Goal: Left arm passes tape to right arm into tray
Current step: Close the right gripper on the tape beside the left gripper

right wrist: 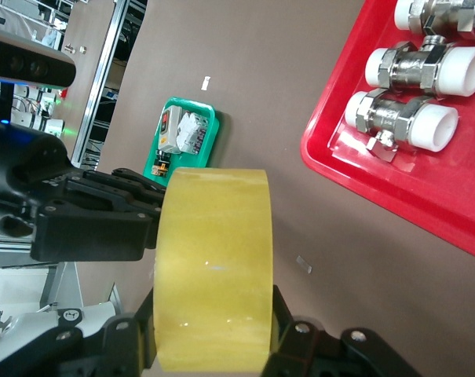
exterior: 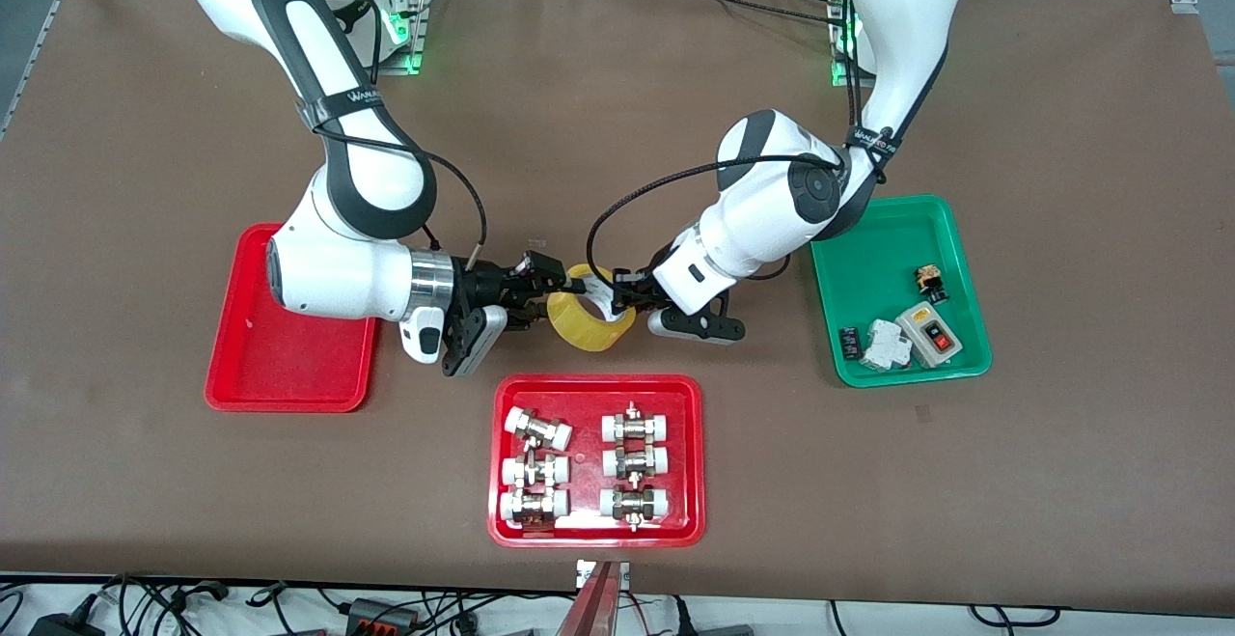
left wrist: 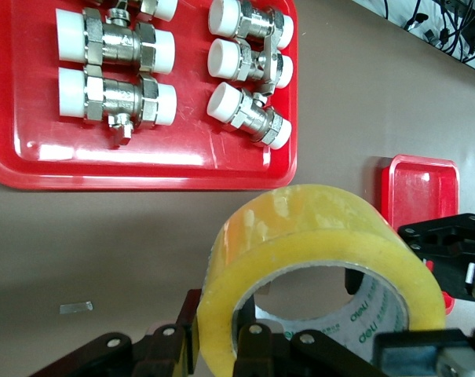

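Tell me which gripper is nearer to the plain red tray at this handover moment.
Left. The left gripper, shut on the tape, is just off the plain red tray. The right gripper is closing on the roll's other end, toward the green tray.

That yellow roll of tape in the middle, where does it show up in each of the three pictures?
Front view: the tape hangs mid-table between both arms' tools, above the bare tabletop.
Left wrist view: the tape fills the lower middle.
Right wrist view: seen edge-on, low in the middle.
Shared landmark: the red tray of metal fittings.
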### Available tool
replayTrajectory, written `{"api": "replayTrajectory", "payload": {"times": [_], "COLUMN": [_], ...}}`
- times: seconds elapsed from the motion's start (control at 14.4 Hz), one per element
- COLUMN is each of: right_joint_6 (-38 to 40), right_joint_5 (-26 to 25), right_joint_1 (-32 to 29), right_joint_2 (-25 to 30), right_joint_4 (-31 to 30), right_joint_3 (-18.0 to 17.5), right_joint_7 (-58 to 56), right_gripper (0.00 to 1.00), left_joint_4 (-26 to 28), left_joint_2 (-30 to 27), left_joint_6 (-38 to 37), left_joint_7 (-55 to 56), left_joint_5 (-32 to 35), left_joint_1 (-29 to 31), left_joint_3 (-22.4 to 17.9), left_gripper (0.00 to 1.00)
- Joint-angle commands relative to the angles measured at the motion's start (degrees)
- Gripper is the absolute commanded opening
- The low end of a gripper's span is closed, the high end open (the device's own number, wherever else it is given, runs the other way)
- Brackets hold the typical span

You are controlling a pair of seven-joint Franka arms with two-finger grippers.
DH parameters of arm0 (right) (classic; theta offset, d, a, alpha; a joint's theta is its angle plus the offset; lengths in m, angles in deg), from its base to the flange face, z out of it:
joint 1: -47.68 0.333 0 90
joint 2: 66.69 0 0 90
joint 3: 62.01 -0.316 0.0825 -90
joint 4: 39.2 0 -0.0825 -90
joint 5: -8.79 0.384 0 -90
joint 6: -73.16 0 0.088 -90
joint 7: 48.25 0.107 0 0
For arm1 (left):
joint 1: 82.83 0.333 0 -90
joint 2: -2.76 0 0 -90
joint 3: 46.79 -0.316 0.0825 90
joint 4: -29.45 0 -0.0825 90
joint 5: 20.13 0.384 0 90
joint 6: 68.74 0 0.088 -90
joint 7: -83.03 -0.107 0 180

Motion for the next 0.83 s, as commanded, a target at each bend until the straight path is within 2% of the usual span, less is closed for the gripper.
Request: {"api": "replayTrajectory", "payload": {"times": [0.0,0.21,0.28,0.35,0.42,0.62,0.76], "right_joint_6": [0.5,0.5,0.5,0.5,0.5,0.4,0.5], "right_joint_5": [1.4,1.4,1.4,1.4,1.4,1.4,1.4], "right_joint_1": [0.4,0.4,0.4,0.4,0.4,0.4,0.4], "right_joint_2": [-0.4,-0.4,-0.4,-0.4,-0.4,-0.4,-0.4], "right_joint_4": [1.0,1.0,1.0,1.0,1.0,1.0,1.0], "right_joint_3": [-0.2,-0.2,-0.2,-0.2,-0.2,-0.2,-0.2], "right_joint_7": [-1.5,-1.5,-1.5,-1.5,-1.5,-1.5,-1.6], "right_gripper": [0.31,0.29,0.29,0.29,0.29,0.29,0.29], "left_joint_4": [-0.3,-0.3,-0.4,-0.3,-0.3,-0.3,-0.4], "left_joint_2": [-0.3,-0.4,-0.5,-0.5,-0.7,-1.8,-3.5], "left_joint_6": [0.2,0.2,0.1,0.0,0.0,-0.9,-6.1], "left_joint_7": [0.4,0.3,0.3,0.2,-0.2,-0.2,-1.5], "left_joint_5": [-0.8,-0.8,-0.8,-0.7,-0.6,-0.6,-0.6], "left_joint_1": [-0.3,-0.2,0.0,0.0,0.1,0.9,3.5], "left_joint_3": [-0.1,-0.1,-0.1,-0.1,-0.2,-0.6,-0.6], "left_gripper": [0.06,0.09,0.20,0.82,1.00,1.00,1.00]}}
